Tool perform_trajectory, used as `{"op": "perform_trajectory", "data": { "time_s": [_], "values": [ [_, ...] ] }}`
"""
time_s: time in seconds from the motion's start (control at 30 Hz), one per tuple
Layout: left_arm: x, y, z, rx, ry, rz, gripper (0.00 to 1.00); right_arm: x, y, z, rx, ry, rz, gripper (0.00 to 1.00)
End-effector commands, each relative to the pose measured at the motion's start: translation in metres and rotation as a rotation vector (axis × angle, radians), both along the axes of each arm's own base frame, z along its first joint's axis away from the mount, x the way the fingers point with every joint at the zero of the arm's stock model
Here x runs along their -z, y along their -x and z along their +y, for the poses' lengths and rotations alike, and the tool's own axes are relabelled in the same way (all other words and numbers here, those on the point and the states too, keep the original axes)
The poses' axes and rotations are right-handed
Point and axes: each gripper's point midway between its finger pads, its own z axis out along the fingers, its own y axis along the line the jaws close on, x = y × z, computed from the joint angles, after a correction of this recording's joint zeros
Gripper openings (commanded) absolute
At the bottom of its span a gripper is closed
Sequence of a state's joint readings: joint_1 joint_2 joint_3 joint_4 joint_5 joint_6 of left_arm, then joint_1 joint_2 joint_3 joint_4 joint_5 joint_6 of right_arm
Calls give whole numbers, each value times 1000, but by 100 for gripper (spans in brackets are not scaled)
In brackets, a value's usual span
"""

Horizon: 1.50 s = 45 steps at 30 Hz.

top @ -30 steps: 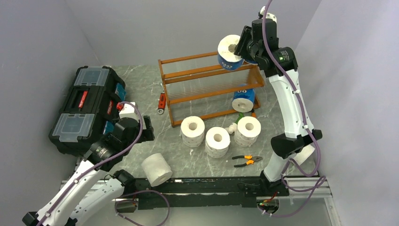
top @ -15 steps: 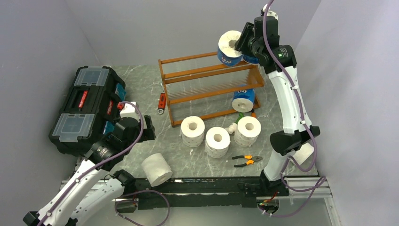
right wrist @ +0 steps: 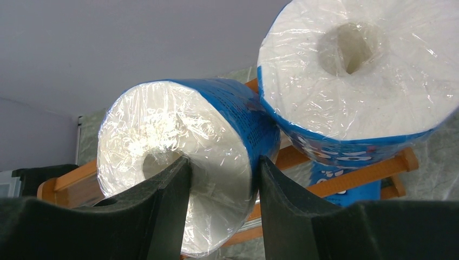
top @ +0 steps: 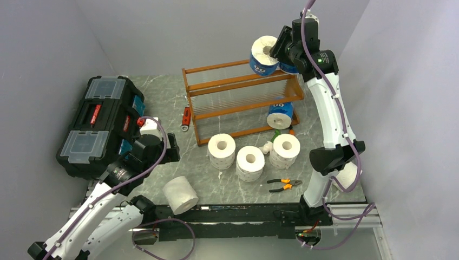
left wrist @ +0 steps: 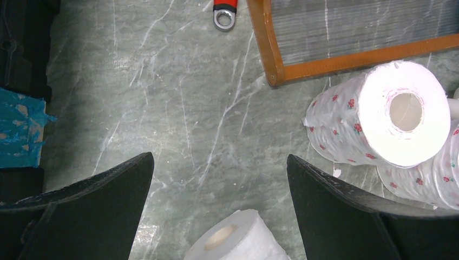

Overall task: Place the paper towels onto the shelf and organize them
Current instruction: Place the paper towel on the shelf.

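The right claw [right wrist: 222, 162] is pinching a blue-wrapped paper towel roll [top: 263, 55] by its wall. 1 finger seems to sit in the hollow core and the other presses on the outer wrapper. The roll rests on the right part of the top tier of the shelf [top: 241, 100]. Its core axis is tipped up toward the overhead camera rather than lying flat along the tier. A second blue roll [right wrist: 357, 70] is just beside it on the right and appears to rest at the top tier's right end. The claw hides most of it from above. So the open stretch of that tier lies to the left of the held roll, and the set-down likely turns on letting it go without nudging its neighbour. A third blue roll [top: 280, 115] lies on its side on the bottom tier at the right. 3 white flower-print rolls [top: 250, 161] wait on the worktop [top: 162, 105] in front of the shelf. The left claw [left wrist: 219, 158] is spread wide and empty, hovering over bare worktop with a plain white roll [left wrist: 238, 241] lying just below it. That makes the left arm the nearer one for that roll, while the right arm is nearer the shelf.
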<state>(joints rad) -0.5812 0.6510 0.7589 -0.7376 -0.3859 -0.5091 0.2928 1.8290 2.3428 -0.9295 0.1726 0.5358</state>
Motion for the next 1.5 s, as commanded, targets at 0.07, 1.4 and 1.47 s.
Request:
{"op": "perform_trajectory", "data": {
  "time_s": [0.07,1.4,1.47],
  "values": [
    [-8,-5,-6,14,28,-34,99,-46,-7,-3,18,-64,-146,31],
    [-5,-6,-8,27,27,-24,99,-67,5,-4,-10,-105,-186,63],
    [-5,-6,-8,29,28,-24,99,-79,16,-7,-11,-107,-212,65]
  ]
}}
